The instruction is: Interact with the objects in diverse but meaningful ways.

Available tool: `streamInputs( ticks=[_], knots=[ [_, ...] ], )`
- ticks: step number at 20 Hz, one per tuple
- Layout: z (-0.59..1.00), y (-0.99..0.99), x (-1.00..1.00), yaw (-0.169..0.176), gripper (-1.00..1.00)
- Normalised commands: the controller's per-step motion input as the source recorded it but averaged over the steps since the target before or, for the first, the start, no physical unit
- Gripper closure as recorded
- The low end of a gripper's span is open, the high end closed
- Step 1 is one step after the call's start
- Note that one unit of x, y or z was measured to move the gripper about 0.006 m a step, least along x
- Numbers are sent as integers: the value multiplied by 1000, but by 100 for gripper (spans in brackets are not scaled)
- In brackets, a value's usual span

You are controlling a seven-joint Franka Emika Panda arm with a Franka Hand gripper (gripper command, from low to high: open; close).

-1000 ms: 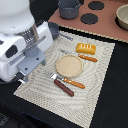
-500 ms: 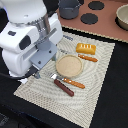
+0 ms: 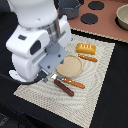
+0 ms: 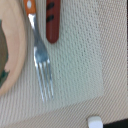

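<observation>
Hovering low over the woven placemat [image 3: 95,85], the gripper [image 3: 50,77] sits at the tines of the orange-handled fork [image 4: 40,65]; its jaws are wide open. From the wrist view the fork lies between the tan plate [image 4: 7,55] and the brown-handled piece [image 4: 52,20], just beside both. Beyond the plate, the orange bread loaf [image 3: 86,48] rests near the far edge of the mat.
</observation>
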Motion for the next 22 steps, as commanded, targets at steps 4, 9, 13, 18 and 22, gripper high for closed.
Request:
streamInputs(
  ticks=[4,9,13,18,22],
  knots=[
    [-48,0,542,-55,-100],
    [-15,13,421,-16,-100],
    [-66,-4,389,-4,-100],
    [-82,-56,521,-5,-100],
    [-3,-94,622,-31,-100]
  ],
)
